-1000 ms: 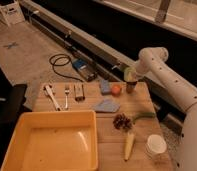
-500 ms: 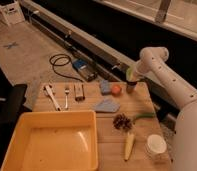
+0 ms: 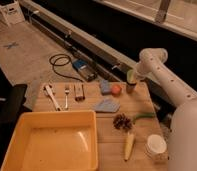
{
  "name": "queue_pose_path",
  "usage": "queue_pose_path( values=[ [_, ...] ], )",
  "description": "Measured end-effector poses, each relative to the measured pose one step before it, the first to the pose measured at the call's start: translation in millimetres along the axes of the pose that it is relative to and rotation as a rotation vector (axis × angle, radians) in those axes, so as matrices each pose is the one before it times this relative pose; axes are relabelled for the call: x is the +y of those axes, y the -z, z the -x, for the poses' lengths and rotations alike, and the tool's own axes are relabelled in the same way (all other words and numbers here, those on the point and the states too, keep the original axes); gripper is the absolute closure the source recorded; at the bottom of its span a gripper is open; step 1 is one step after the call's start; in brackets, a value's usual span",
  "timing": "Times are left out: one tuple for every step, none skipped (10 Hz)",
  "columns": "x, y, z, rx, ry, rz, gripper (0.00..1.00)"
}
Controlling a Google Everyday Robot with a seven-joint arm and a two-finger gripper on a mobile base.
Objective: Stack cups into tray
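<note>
Camera view: I am hovering the end effector (image 3: 134,79) by the brown cup (image 3: 130,88) at the tabletop's (image 3: 142,102) far edge — whether it is gripping, I cannot tell. The white cup (image 3: 156,146) is sitting near right; the tray (image 3: 52,116) is holding no cup — all stacking is remaining.

The gripper (image 3: 132,82) points straight down (wrist (image 3: 137,70) upright above it); the white arm (image 3: 169,87) bends sharply just above, sloping back to the base (image 3: 188,137).

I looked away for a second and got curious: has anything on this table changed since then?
Nothing visibly moved. The gripper still hangs at the brown cup by the table's far edge. The white cup, tray and orange ball stayed put.
</note>
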Motion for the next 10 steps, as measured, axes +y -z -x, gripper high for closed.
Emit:
queue_pose_path(
  values=[
    [1.25, -0.77, -2.56, 0.00352, -0.00288, 0.00466, 0.65],
    [1.15, -0.69, -3.30, 0.00422, -0.00425, 0.00516, 0.54],
    [0.50, -0.65, -2.10, 0.00189, -0.00419, 0.00365, 0.43],
    [-0.45, 0.00, -0.71, -0.00048, -0.00334, 0.00137, 0.38],
    [-0.06, -0.14, -0.70, -0.00002, -0.00256, 0.00398, 0.37],
    [-0.22, 0.12, -0.47, -0.00056, -0.00036, 0.00213, 0.37],
    [-0.21, 0.19, -0.07, -0.00147, -0.00038, 0.00182, 0.37],
    [0.02, 0.67, -0.09, -0.00258, -0.00031, 0.00134, 0.37],
    [-0.26, 1.84, -1.42, -0.00248, -0.00144, -0.00069, 0.37],
    [-0.49, 2.00, -1.63, -0.00262, -0.00206, -0.00194, 0.37]
  ],
)
